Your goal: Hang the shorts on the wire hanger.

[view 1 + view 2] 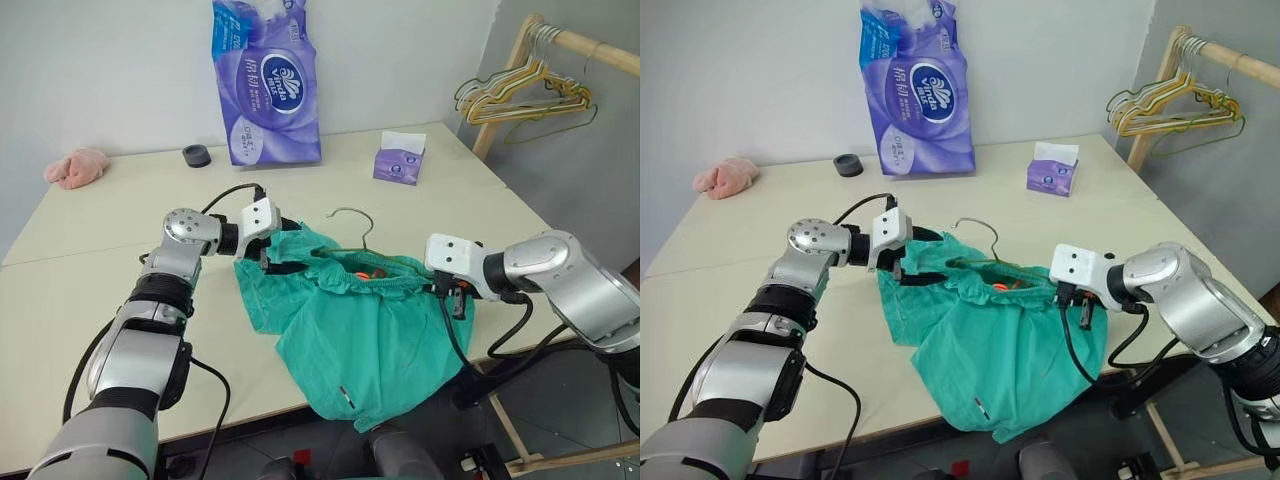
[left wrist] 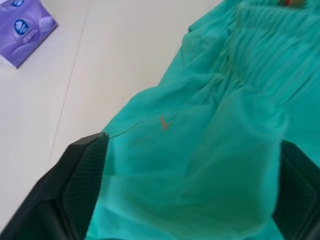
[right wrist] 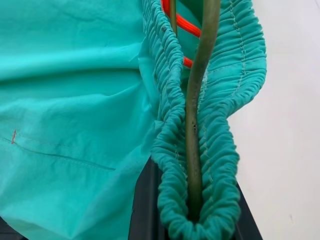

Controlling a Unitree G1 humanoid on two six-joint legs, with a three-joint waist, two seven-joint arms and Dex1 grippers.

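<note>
Now teal shorts [image 1: 355, 330] w/ gathered waistband bunch round wire hanger [image 3: 196, 120].

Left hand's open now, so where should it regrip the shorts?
Take the gathered waistband at the far-left corner of the shorts, coming in from the robot's left with the left hand. The band is bunched thick there and free, while the right hand pins the opposite end around the wire hanger.

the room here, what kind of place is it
Probably a laundry or clothes-sorting corner: a wooden garment rail hung with yellow and green wire hangers, beside a beige table carrying teal-green fabric shorts.
</note>
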